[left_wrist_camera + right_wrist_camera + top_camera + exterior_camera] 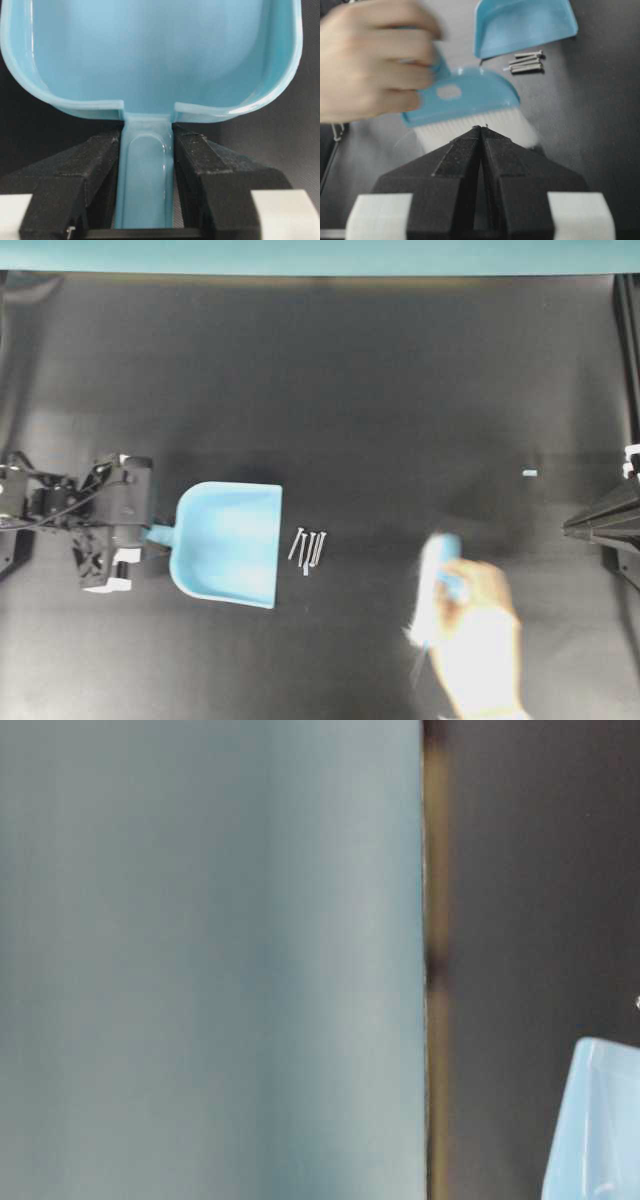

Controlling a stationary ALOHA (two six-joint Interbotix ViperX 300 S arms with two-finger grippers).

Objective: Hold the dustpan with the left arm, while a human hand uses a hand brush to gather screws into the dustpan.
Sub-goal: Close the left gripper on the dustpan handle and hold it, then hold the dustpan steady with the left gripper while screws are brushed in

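Left of centre on the black table [350,370], your left gripper [145,175] is clamped on the dustpan [228,542] handle, mouth near the screws [309,546]; light, slick plastic likely pivots, so grip near the scoop; right gripper [481,131] closed, empty.

The person's hand [478,625] with the brush has open black mat between it and the thin grey metal screws [308,546] — beyond them only the light blue plastic scoop-shaped dustpan [230,542] blocks passage, mouth just beside them.
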